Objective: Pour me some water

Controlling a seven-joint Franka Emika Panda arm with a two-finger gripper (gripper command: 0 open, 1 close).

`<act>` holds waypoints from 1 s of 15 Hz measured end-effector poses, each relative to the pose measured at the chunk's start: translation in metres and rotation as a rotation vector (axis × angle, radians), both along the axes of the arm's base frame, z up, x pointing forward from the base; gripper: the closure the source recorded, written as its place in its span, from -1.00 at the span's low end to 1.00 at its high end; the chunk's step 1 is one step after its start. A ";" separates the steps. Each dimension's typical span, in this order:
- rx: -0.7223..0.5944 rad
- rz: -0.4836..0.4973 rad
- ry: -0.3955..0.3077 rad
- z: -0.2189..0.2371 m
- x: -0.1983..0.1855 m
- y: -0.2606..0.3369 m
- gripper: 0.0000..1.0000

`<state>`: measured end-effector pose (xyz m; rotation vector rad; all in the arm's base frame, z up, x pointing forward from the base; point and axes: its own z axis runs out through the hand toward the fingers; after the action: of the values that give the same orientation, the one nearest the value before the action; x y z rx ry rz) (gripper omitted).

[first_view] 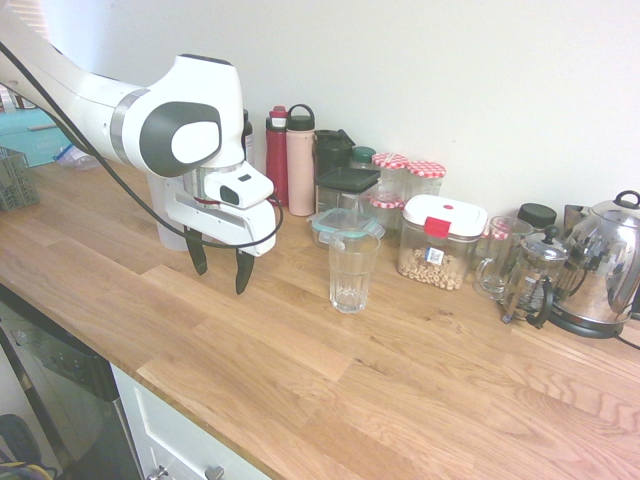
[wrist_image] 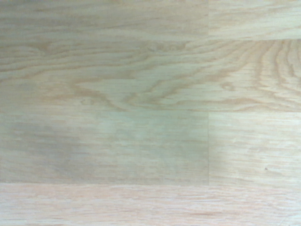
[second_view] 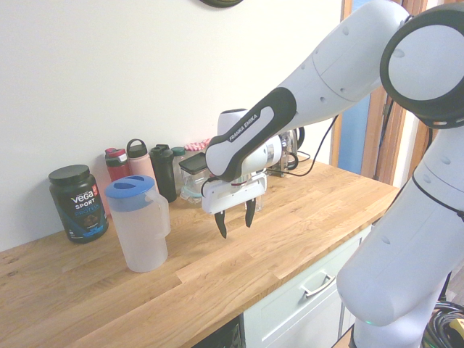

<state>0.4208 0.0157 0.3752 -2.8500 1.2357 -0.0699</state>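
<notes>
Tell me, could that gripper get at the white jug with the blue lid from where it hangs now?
Probably yes. The gripper hangs open above bare worktop, empty, pointing down. The jug stands upright beside it with only clear wood between them. The black tub sits behind the jug, out of the way.

I'm looking at a kitchen run: long oak-block worktop (first_view: 420,370), planks in mixed light and mid tones, grain sharp in the wrist view. Plain white wall (first_view: 480,80) behind it, evenly lit, soft daylight, weak shadows. Under the worktop, white cabinet fronts (second_view: 304,304) with a metal bar handle (second_view: 317,285); a dark appliance front (first_view: 60,390) sits beside them. At the far end in the second exterior view I see a wooden door frame (second_view: 377,123) with a blue surface beyond. A dark round object (second_view: 221,3) hangs high on the wall, cropped.
</notes>
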 end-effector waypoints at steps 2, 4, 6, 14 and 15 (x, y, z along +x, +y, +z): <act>0.000 -0.002 0.000 0.000 0.000 -0.001 -1.00; 0.001 0.000 -0.019 0.003 0.001 -0.001 -1.00; 0.006 0.039 -0.060 0.020 -0.002 0.007 -1.00; -0.023 0.414 -0.224 0.092 -0.067 0.109 -1.00; -0.011 0.451 -0.246 0.096 -0.070 0.121 -1.00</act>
<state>0.3504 0.1367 0.4717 -2.9365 0.5365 -0.3967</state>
